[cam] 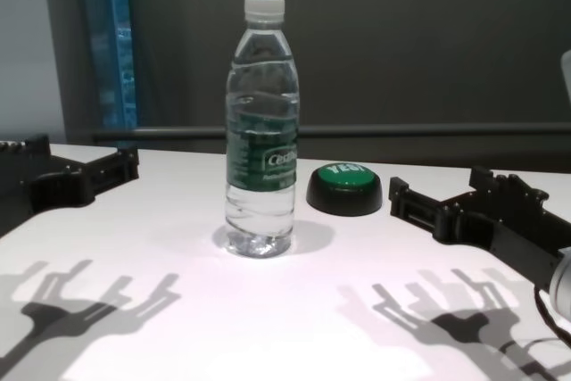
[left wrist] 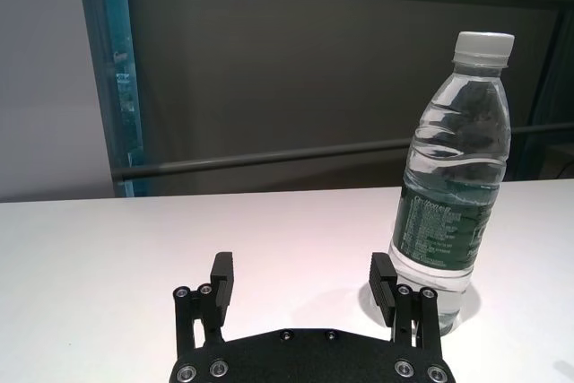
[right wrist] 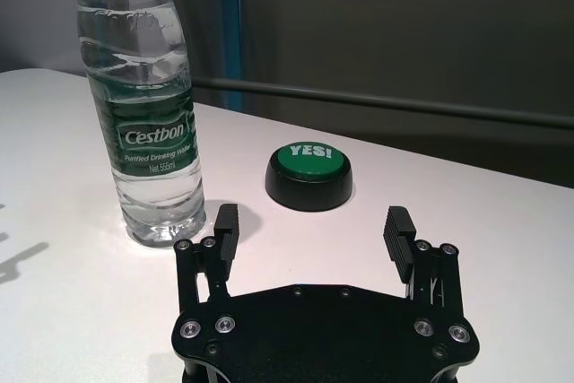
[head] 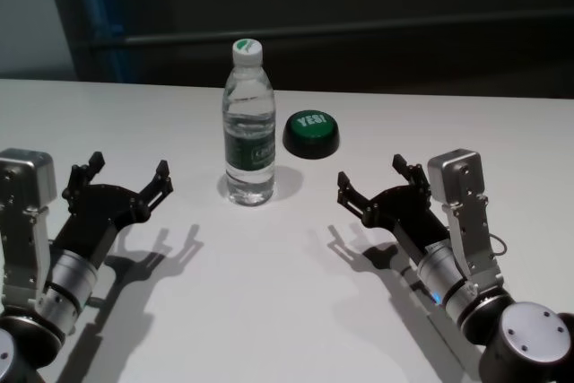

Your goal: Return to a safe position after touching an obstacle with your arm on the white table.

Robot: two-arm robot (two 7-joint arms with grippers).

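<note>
The obstacle, a clear water bottle (head: 248,127) with a white cap and dark green label, stands upright on the white table (head: 269,311) at mid-table. It also shows in the left wrist view (left wrist: 451,181), the right wrist view (right wrist: 143,105) and the chest view (cam: 260,131). My left gripper (head: 124,177) is open and empty, left of the bottle and apart from it; its fingertips (left wrist: 222,277) show in the left wrist view. My right gripper (head: 377,181) is open and empty, right of the bottle, also seen in the right wrist view (right wrist: 309,230).
A low round green button (head: 311,132) on a black base, marked YES!, sits just right of and behind the bottle; it also shows in the right wrist view (right wrist: 309,172) and the chest view (cam: 345,188). A dark wall with a rail runs behind the table's far edge.
</note>
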